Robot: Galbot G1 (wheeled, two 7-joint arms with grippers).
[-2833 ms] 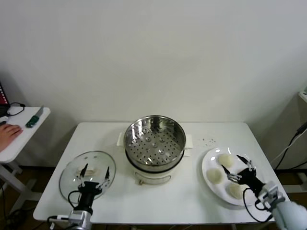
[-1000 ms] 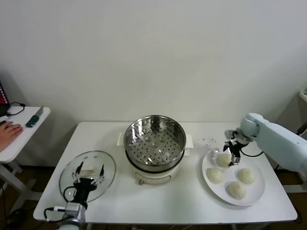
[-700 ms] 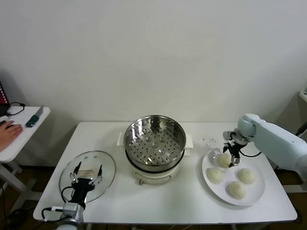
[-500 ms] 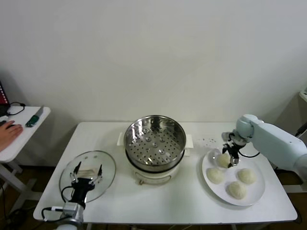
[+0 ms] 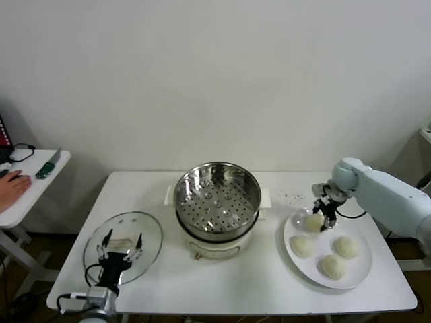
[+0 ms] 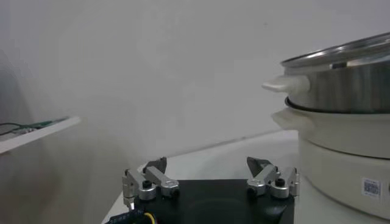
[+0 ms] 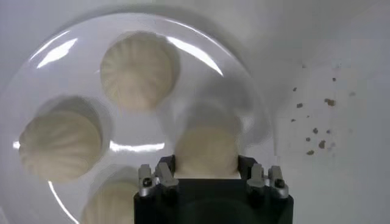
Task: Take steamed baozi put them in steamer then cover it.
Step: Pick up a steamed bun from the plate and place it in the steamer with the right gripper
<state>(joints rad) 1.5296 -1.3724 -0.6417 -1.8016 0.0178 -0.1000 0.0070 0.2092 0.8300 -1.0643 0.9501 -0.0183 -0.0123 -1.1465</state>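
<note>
Four cream-white baozi are at a white plate (image 5: pixel 364 272) on the table's right. My right gripper (image 5: pixel 325 217) is shut on the one nearest the steamer (image 5: pixel 313 221), which sits between the fingers in the right wrist view (image 7: pixel 206 146) just above the plate (image 7: pixel 152 131). The other three (image 5: pixel 303 245) (image 5: pixel 345 246) (image 5: pixel 332 266) lie on the plate. The open steel steamer (image 5: pixel 217 195) stands mid-table with its perforated tray bare. The glass cover (image 5: pixel 145 232) lies flat at front left. My left gripper (image 5: pixel 120 242) is open over it, empty (image 6: pixel 207 163).
Dark crumbs (image 5: pixel 293 197) dot the table just behind the plate. A side table (image 5: pixel 27 195) at far left holds small items and a person's hand (image 5: pixel 10 185). The steamer's side (image 6: pixel 347 79) rises close beside the left gripper.
My right gripper came from the front edge up over the plate, settled over the bun nearest the steamer and closed on it; the bun has risen slightly. The left arm moved a little to the left.
</note>
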